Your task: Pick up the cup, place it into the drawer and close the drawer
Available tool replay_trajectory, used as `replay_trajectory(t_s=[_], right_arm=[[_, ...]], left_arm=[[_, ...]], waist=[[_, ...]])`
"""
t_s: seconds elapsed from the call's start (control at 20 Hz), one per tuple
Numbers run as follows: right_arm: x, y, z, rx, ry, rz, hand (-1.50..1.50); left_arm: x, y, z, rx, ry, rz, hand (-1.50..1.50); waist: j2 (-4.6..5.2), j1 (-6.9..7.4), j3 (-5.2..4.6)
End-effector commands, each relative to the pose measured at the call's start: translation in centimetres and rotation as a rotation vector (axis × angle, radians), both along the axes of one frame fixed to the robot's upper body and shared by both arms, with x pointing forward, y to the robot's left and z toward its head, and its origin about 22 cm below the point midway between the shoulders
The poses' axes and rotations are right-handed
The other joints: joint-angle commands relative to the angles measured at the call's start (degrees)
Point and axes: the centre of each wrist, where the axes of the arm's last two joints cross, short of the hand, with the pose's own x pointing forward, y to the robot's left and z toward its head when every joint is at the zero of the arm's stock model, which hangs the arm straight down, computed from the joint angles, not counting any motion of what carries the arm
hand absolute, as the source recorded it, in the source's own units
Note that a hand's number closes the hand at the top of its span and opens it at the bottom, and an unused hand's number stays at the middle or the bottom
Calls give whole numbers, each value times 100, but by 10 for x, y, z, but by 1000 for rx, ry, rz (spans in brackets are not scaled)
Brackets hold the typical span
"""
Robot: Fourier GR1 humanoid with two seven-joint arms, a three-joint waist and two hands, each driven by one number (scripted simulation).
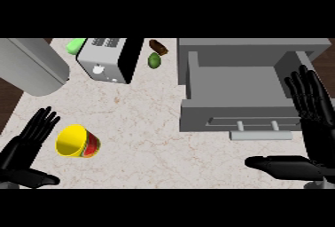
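The left hand [26, 148] shows at the lower left with its fingers straight and relaxed, holding nothing. Just to its right, close to the fingers but apart from them as far as I can tell, the cup [76, 142] stands upright on the worktop [144, 124]. Its yellow mouth faces up, and its red body shows to the right and slightly nearer the robot, but its long axis stands upright from the worktop, only seeming to slant from upper left to lower right.

The right hand [311, 115] is at the far right, fingers also straight and unclenched, thumb stretched toward the left, empty. Just to its left sits the drawer [229, 84], pulled open, with its handle [260, 127] on the near front and nothing visible inside.

By my reading, the task has barely started: the cup is not yet lifted, not in the drawer, and the drawer is not shut. Every step remains. The cup is well apart from the drawer, on the opposite side from the right hand.

Farther from the left hand stand a toaster [108, 60] and a grey cylinder [33, 66].
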Motion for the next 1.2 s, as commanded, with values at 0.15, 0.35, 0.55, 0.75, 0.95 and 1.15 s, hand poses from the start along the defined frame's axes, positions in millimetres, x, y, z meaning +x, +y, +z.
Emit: replay_trajectory(t_s=[0.15,0.35,0.55,0.75,0.95,1.15], right_arm=[[-10,-11,1,10,-4,19,-150],[-4,5,2,7,5,19,-150],[0,-4,-8,-11,4,44,-150],[7,-9,1,-7,-1,39,-150],[0,2,-2,-5,11,39,-150],[0,-10,-1,5,4,29,-150]], left_arm=[[-4,18,-49,-9,29,21,-150],[0,22,-57,-34,6,47,-150],[11,16,-62,-31,-2,59,-150],[3,19,-69,-52,-11,66,-150],[11,6,-73,-19,-43,58,-150],[-2,14,-78,-37,-17,36,-150]], waist=[[4,-33,-3],[10,-42,-7],[24,-78,-11],[47,-95,-20],[40,-104,-18],[33,-91,-16]])
